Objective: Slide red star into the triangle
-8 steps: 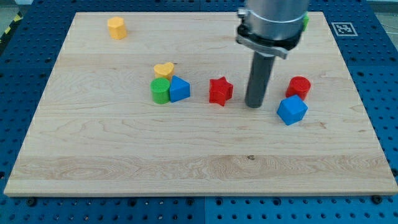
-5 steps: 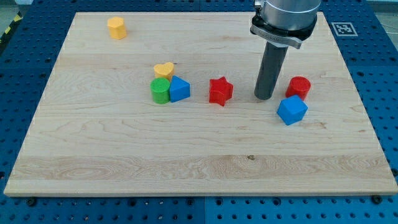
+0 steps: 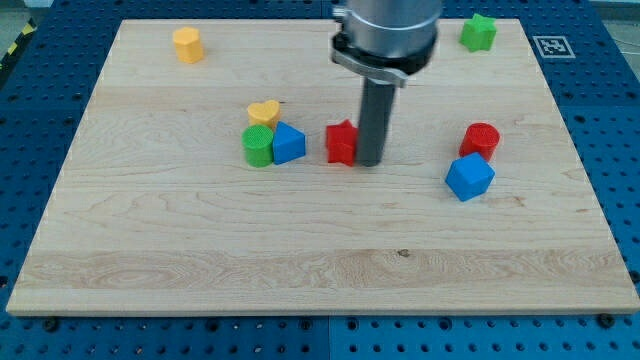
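The red star (image 3: 342, 143) lies near the board's middle, partly hidden on its right side by my rod. My tip (image 3: 370, 161) touches the star's right side. To the star's left, with a small gap, sits the blue triangle-like block (image 3: 289, 143), flanked by a green cylinder (image 3: 257, 146) and a yellow heart (image 3: 264, 112).
A red cylinder (image 3: 482, 139) and a blue cube-like block (image 3: 469, 177) sit at the right. A yellow block (image 3: 187, 45) lies at the top left, a green star-like block (image 3: 478, 32) at the top right. The wooden board (image 3: 320, 280) lies on a blue pegboard.
My tip swung from right of the star leftward against its right side. The star shifted slightly left toward the blue block. The green block at the top right is now uncovered.
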Robot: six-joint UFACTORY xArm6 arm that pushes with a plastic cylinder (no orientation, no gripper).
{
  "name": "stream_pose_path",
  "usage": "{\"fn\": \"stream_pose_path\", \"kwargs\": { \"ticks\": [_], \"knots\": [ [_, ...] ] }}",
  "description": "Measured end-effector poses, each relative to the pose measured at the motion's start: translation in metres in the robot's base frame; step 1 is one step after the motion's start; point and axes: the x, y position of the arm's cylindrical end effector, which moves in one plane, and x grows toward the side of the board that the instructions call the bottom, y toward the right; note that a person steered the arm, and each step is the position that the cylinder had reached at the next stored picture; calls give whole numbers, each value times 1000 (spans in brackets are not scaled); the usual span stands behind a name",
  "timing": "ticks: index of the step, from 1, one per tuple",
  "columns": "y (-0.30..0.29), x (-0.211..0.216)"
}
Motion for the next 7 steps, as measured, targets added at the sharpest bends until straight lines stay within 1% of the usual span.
{"fn": "stream_pose_path", "kwargs": {
  "ticks": [1,2,3,5,7],
  "knots": [
    [-18,-9],
    [-25,-15],
    [-12,-21],
    [57,-21],
    [64,-21]
  ]
}}
